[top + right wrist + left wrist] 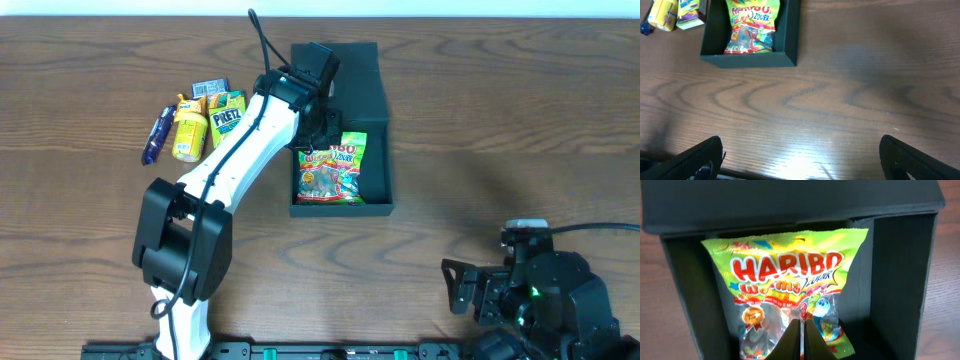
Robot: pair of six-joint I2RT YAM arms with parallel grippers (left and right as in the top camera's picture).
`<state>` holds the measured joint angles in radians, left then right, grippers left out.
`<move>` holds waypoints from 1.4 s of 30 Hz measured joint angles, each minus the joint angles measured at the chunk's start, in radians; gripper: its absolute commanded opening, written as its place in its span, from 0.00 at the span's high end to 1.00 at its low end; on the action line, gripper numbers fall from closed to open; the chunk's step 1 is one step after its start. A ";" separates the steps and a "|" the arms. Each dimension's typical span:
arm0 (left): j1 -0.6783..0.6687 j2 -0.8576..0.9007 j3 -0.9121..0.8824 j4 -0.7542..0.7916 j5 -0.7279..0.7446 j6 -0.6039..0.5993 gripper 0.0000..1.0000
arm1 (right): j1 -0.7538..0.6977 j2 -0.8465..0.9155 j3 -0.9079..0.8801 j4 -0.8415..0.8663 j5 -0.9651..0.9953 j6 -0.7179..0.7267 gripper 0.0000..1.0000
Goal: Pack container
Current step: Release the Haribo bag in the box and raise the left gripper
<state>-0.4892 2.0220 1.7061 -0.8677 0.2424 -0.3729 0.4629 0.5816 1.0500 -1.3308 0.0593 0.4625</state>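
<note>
Container (378, 160), overhead: where is it sitting?
– Mid-table, its long axis running away from the robot, directly under the left gripper (322, 122). The right gripper (462, 288) is hanging well apart.
– Left wrist?
– Fingers are pressing together, gripping nothing, above the bag (790, 280) lying inside.
– Right wrist?
– Jaws are standing wide, empty. Snacks (675, 12) are lying left of the container, so the left arm is sitting nearer.

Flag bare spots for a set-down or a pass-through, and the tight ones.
Free: the wide wood between the container and the open right end effector, and the strip in front of the container's near wall. Inside, only a narrow gap right of the Haribo bag. Crowded: left of the container, where the snack pile and left arm sit.
</note>
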 measured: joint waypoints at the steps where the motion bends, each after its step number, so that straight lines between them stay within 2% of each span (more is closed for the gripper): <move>1: 0.000 0.006 0.001 0.008 -0.002 0.008 0.94 | 0.000 0.000 0.000 0.000 0.000 0.000 0.01; 16: 0.000 0.171 0.002 0.090 -0.007 0.089 0.94 | 0.000 0.000 0.000 0.000 0.000 0.000 0.01; 21: -0.002 0.193 0.004 0.073 -0.064 0.090 0.94 | 0.000 0.000 0.000 0.000 0.000 0.000 0.01; 36: -0.005 0.182 0.032 0.031 -0.145 0.090 0.94 | 0.000 0.000 0.000 0.000 0.000 0.000 0.01; 42: -0.005 0.014 0.055 0.030 -0.193 0.090 0.94 | 0.000 0.000 0.000 0.000 0.000 0.000 0.01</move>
<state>-0.4938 2.0361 1.7607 -0.8379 0.0498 -0.2829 0.4629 0.5816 1.0500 -1.3308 0.0593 0.4629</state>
